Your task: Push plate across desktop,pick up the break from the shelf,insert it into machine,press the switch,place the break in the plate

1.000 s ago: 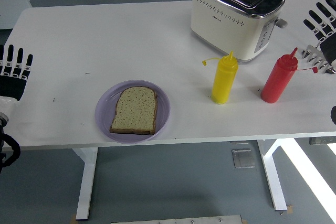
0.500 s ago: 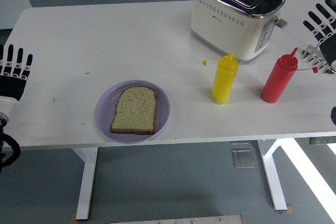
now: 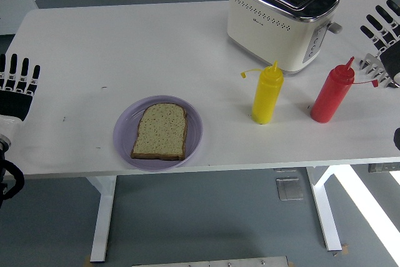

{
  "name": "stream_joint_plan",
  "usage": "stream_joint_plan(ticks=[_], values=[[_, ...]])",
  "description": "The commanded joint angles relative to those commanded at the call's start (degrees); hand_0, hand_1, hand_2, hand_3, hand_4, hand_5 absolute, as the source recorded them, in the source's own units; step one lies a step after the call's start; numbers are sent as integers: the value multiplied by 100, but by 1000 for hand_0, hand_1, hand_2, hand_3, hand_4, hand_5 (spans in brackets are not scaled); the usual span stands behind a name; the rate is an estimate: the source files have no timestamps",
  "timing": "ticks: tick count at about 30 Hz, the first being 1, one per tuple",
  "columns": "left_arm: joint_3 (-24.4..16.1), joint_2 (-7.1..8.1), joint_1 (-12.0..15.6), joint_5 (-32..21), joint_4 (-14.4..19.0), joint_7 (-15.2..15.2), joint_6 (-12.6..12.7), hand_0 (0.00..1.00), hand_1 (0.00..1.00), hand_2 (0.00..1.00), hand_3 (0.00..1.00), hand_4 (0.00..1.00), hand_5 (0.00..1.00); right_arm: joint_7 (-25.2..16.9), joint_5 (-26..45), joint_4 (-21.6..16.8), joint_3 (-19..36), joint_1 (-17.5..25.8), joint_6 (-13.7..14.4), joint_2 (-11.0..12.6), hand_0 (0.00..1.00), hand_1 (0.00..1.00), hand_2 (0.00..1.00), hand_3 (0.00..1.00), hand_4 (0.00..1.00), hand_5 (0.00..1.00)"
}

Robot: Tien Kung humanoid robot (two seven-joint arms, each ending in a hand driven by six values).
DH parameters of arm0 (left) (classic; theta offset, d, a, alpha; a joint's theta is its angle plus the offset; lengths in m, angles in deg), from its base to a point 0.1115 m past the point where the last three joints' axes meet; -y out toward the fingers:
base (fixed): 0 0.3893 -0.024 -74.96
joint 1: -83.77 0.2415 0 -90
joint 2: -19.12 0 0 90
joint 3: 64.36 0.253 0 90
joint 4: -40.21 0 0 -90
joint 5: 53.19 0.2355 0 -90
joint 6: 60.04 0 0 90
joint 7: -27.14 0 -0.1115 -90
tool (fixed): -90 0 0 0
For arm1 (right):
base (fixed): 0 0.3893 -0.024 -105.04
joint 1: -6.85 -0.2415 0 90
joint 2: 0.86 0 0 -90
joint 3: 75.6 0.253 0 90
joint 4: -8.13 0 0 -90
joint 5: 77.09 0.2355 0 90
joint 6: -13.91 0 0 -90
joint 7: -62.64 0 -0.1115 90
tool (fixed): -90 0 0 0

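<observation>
Your left hand (image 3: 17, 85), fingers spread and empty at the tabletop's (image 3: 125, 42) left edge, is nearer the plate (image 3: 122, 132) holding bread (image 3: 160, 130).

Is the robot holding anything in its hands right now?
No, nothing. The left hand and right hand are both open with fingers spread, at the table's sides. The bread lies on the purple plate, untouched.
</observation>
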Motion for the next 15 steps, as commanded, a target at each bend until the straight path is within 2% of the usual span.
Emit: stream_joint_plan(ticks=[10,11,15], values=[[-19,-1,-13,0,0,-2,2,831,776,768,814,815,968,0,-3,-9,23,-6,12,-2,758,718,696,718,766,450],[-21,-1,-14,0,0,-2,3,831,774,767,814,816,967,0,-3,-11,23,-6,15,-2,756,717,671,679,766,449],[-24,-2,-16,1,-2,-4,5,831,774,767,814,816,967,0,-10,-17,24,-11,26,-2,756,717,671,679,766,449]])
